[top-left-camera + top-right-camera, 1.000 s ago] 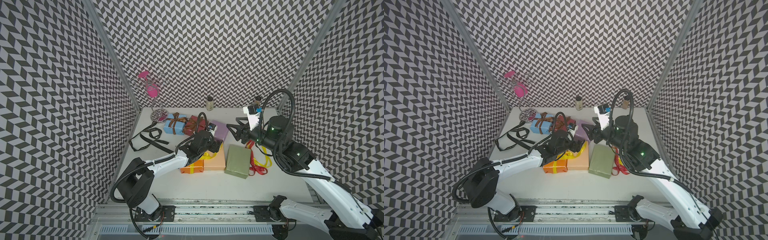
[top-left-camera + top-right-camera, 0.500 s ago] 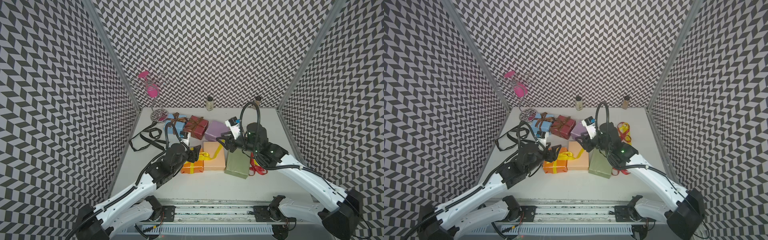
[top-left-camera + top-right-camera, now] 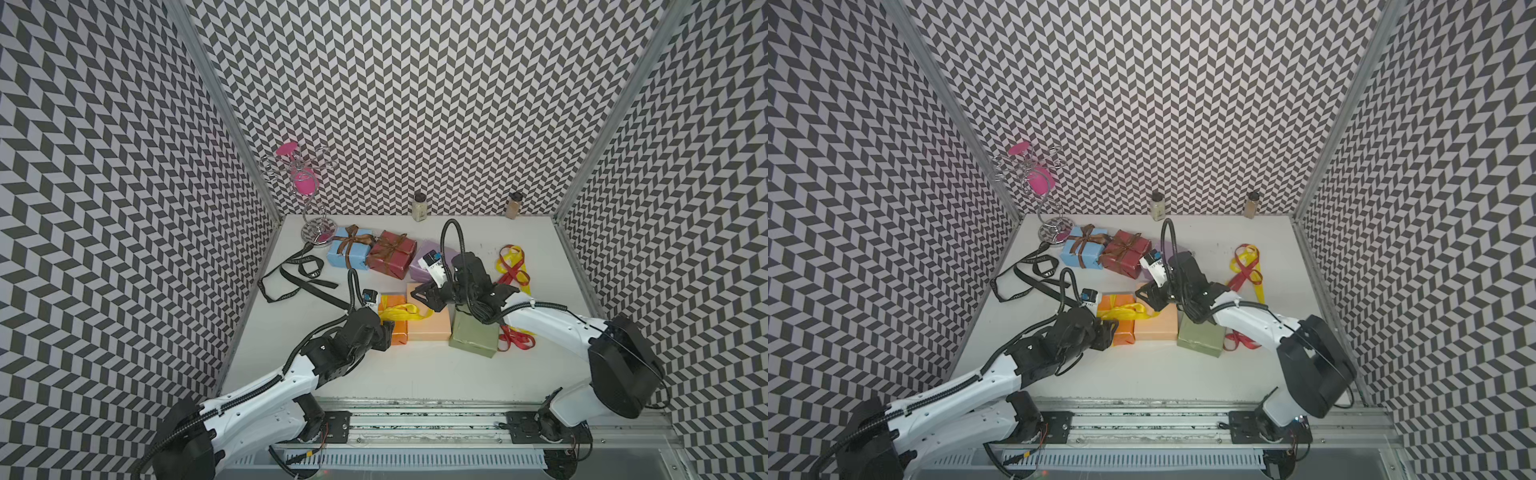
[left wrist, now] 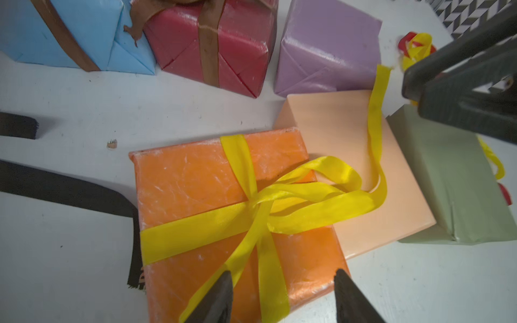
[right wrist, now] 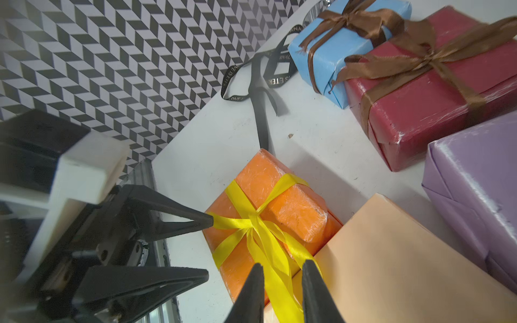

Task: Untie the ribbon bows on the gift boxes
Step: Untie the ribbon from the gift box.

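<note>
Chevron-walled booth, white worktop. My left hand is spread, straddling a tail of the yellow bow at the orange box. My right hand is narrowed around a strand on the peach box side, with a gap showing, so no pinch yet.

Left to do: this bow, plus the brown bows on the light blue box and dark red box.

Done: peach box, lilac box and olive box are bare. The black ribbon and red-yellow ribbons lie loose.

Versus a second ago: both hands came forward and down to the orange box, jaws narrower.
</note>
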`<state>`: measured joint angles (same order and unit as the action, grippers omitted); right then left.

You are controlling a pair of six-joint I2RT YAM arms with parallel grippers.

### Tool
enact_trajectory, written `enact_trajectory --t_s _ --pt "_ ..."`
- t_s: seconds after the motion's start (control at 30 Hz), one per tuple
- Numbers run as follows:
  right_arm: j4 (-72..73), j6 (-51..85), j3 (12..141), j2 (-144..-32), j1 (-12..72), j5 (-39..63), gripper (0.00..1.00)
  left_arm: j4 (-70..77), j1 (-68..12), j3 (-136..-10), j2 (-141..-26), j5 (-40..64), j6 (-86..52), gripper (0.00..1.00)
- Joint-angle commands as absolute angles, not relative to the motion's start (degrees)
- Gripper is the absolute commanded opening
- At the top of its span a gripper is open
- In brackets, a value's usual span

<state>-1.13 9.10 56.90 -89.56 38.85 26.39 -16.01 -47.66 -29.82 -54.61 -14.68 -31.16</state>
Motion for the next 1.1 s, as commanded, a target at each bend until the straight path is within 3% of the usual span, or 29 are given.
enact_trajectory --t_s 0.0,0.67,0.83,1.07 --pt "2.9 8.73 58.66 -92.15 39.55 27.16 0.24 -17.65 -48.17 -31.47 -55.34 -18.35 -34.23 0.54" --pt "4.92 9.14 61.13 -99.53 40.52 27.86 0.23 -15.47 -48.16 -32.68 -60.66 -16.79 -34.17 0.54" --pt "5.54 9.48 61.65 -100.7 40.52 27.38 0.23 -14.35 -48.21 -32.71 -63.02 -16.61 -34.09 0.49" --pt "5.7 9.36 63.0 -102.67 40.52 27.16 0.23 -12.74 -48.21 -33.31 -66.55 -18.04 -33.93 0.32"
